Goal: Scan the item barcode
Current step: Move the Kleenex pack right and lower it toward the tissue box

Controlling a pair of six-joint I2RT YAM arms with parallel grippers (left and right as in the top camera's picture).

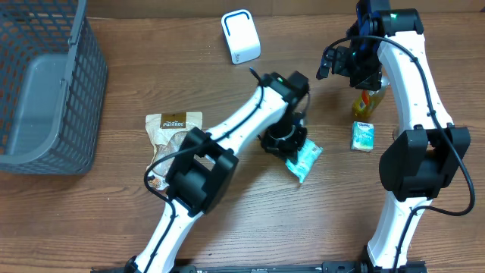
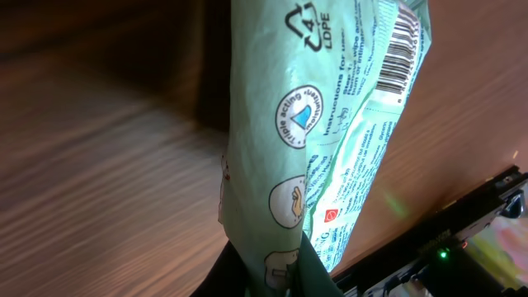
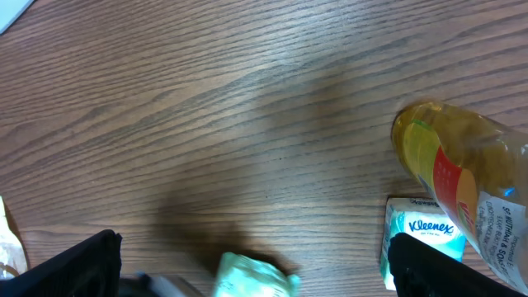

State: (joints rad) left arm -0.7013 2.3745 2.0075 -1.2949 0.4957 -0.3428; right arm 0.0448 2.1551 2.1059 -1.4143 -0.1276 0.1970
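Basket (image 1: 47, 83) of grey mesh at the far-left table edge, well left of the white scanner (image 1: 241, 36); only its bare grey floor in sight. Scanner itself upright near the far edge of the wooden table (image 1: 151, 53). Tan snack pouch (image 1: 173, 127) flat on the wood, below-left of the scanner toward the arm bases, its lower corner covered by the left arm. Yellow bottle (image 1: 369, 100) (image 3: 462, 169) and Kleenex pack (image 1: 364, 136) (image 3: 419, 235) right of and nearer than the scanner, the two just beside each other. Bare wood between scanner and basket, and again directly nearer than the scanner as far as the left arm.

Left gripper (image 1: 288, 144) nearer than and slightly right of the scanner, clamped tight on one end of the green wipes pack (image 1: 307, 159) (image 2: 330, 140). Pack close before the left wrist camera, barcode (image 2: 402, 45) at its far end, printed side toward the lens.

Right gripper (image 1: 350, 67) (image 3: 257, 268) right of the scanner, spread wide and holding nothing, over bare wood just left of the bottle.
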